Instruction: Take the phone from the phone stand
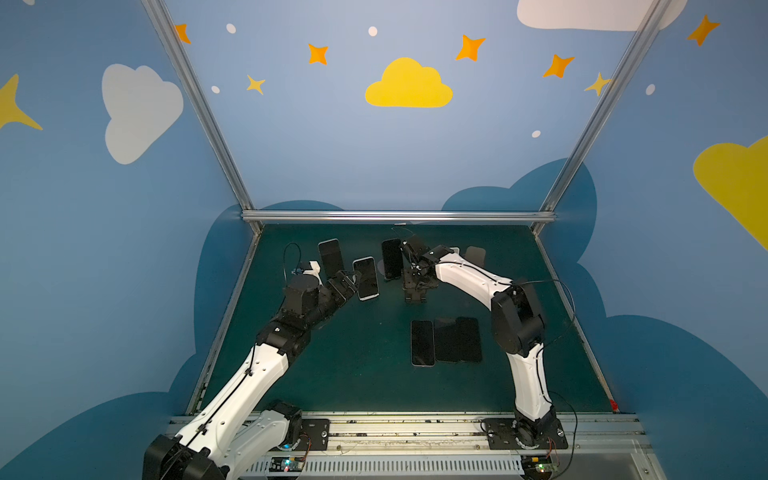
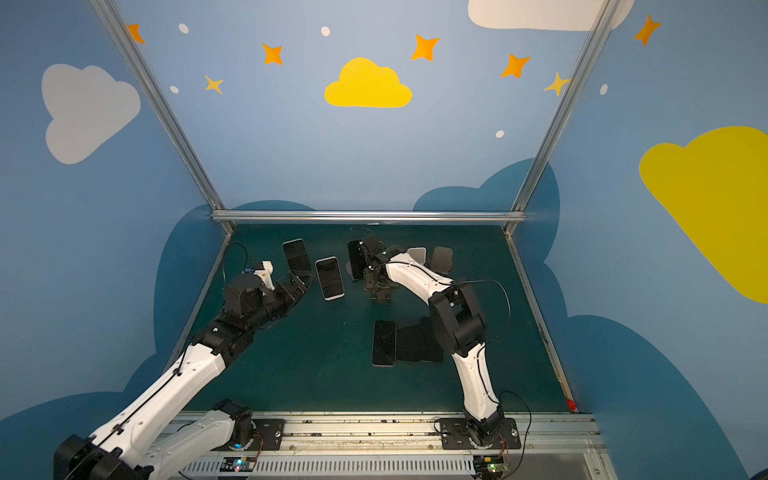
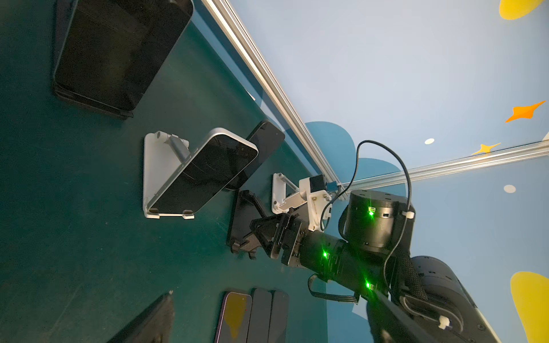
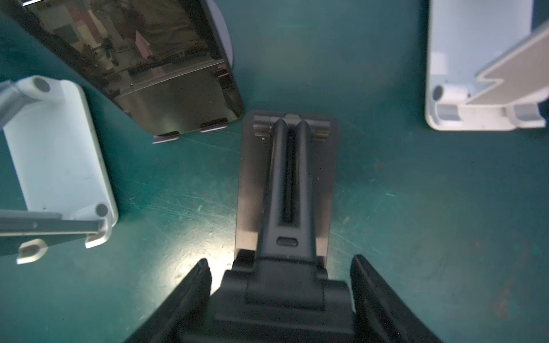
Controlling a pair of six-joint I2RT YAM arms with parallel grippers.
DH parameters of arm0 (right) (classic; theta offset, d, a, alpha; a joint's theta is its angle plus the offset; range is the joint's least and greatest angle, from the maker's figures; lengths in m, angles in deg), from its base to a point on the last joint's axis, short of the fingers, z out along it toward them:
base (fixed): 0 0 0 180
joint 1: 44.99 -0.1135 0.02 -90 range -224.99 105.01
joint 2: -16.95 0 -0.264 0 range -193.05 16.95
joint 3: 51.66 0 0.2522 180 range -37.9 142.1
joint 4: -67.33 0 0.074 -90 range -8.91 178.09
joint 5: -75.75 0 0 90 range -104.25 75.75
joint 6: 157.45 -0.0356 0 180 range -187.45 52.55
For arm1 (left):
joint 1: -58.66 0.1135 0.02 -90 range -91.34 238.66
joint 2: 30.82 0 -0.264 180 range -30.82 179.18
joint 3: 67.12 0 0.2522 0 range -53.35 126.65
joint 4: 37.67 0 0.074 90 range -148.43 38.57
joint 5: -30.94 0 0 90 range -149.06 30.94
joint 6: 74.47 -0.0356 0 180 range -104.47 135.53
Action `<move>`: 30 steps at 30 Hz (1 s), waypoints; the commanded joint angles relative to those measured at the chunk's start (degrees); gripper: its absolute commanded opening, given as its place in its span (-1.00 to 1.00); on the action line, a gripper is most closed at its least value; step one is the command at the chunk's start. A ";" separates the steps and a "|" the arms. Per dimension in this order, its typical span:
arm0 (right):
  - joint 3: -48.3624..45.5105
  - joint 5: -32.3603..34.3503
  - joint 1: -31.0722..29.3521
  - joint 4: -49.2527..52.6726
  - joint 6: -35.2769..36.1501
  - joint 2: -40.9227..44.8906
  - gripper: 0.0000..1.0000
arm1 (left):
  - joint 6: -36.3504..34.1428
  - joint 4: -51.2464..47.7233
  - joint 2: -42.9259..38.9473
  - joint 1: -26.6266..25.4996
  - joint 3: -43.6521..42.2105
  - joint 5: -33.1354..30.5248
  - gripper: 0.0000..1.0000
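We see phone (image 1: 366, 277) leaning on white stand (image 3: 154, 178), mid-counter (image 1: 332, 374) toward back edge. Left gripper (image 1: 351, 282) spread wide just beside it, likely set for phone's width. Right gripper (image 4: 280, 260) straddles black stand (image 4: 285, 178), no phone visible on it. Thin gaps show, so unclamped; perhaps about to brace.

Left of the black phone stand (image 4: 286, 184), a dark phone (image 4: 154, 68) leaned in its cradle, near one corner of the stand's base. A white stand (image 4: 59, 154) stood farther left, and a strip of bare worktop (image 4: 178, 193) ran between it and the black stand. To the right, the worktop lay open up to another white stand (image 4: 463, 89). Toward the front, three flat phones (image 1: 446, 340) lay well apart from it.
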 commanded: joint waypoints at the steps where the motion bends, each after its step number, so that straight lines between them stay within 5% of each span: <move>1: -2.47 3.16 0.38 -3.35 -0.53 4.73 0.29 | 0.17 1.24 -0.39 0.28 -0.08 1.03 1.00; 19: 1.52 4.79 3.80 -3.17 5.88 3.64 0.22 | 0.71 1.52 0.67 0.40 -0.19 1.93 1.00; 30: 10.29 3.73 5.79 -4.35 9.94 -4.37 0.21 | 0.86 1.69 1.76 0.46 -0.17 2.13 1.00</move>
